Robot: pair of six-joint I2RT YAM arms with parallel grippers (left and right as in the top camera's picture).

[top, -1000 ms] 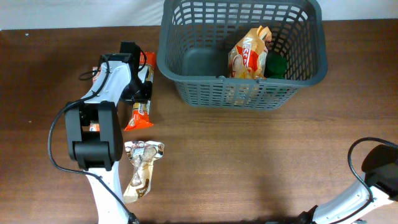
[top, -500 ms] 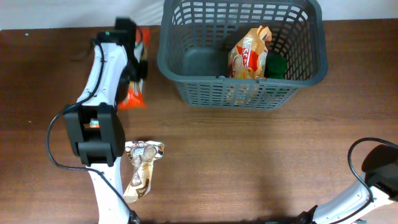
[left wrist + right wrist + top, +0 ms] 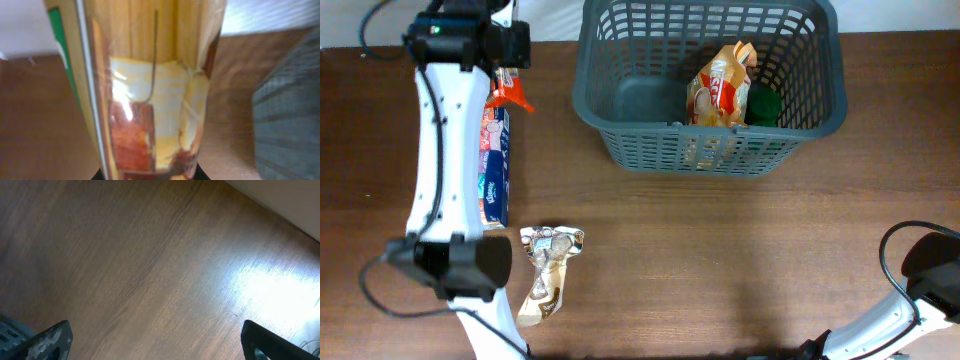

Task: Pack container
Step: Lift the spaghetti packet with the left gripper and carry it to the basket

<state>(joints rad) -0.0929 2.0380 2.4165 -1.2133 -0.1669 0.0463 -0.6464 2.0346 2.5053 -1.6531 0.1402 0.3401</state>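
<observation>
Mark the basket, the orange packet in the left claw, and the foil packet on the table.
basket (image 3: 700, 152), overhead, front lattice wall.
orange packet (image 3: 509, 94), overhead, its exposed lower tip.
foil packet (image 3: 548, 266), overhead, its middle.

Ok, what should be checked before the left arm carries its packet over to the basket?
1. Grip: left gripper shut on packet: ok.
2. Position: packet over the basket: not ok, it is left of it.
3. Height to clear the rim: cannot tell.
4. Room: basket's left half bare: ok.
5. Contents: snack bag on the right side, away from that spot: ok.
6. Other arm: right gripper open over the table, out of the way: ok.
</observation>
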